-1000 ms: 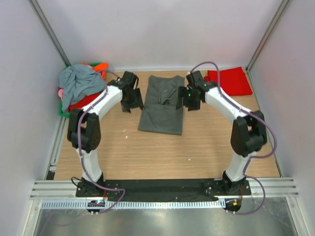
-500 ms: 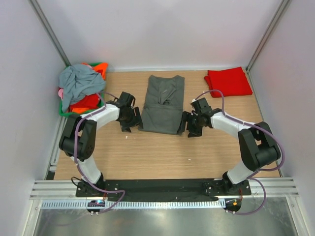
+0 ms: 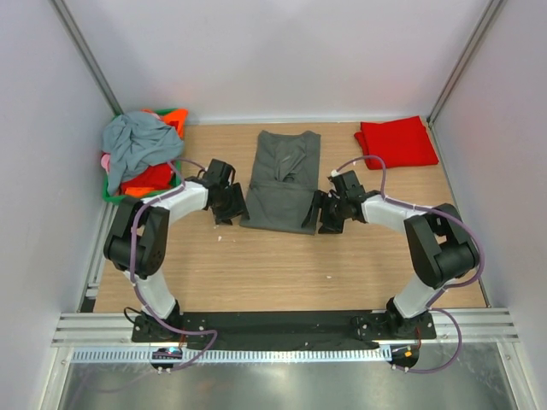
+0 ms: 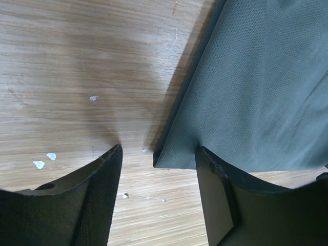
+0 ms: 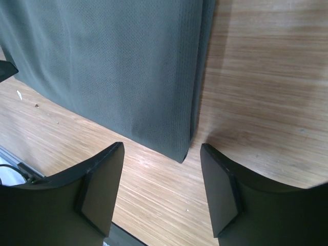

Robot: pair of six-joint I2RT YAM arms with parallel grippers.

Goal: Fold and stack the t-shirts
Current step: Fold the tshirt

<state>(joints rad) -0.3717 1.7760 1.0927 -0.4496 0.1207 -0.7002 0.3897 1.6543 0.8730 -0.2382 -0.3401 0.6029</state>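
The grey t-shirt [image 3: 282,181] is lying flat on the bench [image 3: 282,273], in the middle toward the far side, narrowed into a long strip with its sides turned in. It is running lengthwise away from the arms, which is putting its near hem within reach of both.

The left hand [image 3: 229,205] is sitting low at the near left corner of the strip, and the right hand [image 3: 329,213] at the near right corner. In the left wrist view the fingers [image 4: 97,200] are standing apart with the cloth corner lying between them, not pinched. The right wrist view is showing much the same: fingers [image 5: 220,189] apart, the corner just ahead of the gap, nothing clamped.

My reading is that both hands are lining up for a matched pinch, so the hem can be carried toward the collar for a crosswise fold. Taking both corners together should be keeping the strip square.

The red t-shirt [image 3: 397,141] is resting folded at the far right corner, well apart from the grey one, likely as the start of the stack. At the far left a basket [image 3: 109,195] is holding unfolded shirts. A blue-grey t-shirt [image 3: 137,143] is heaped on top with orange and red showing beneath, probably waiting their turn.

No brand, label or writing is readable on the cloth, the arms or the bench.
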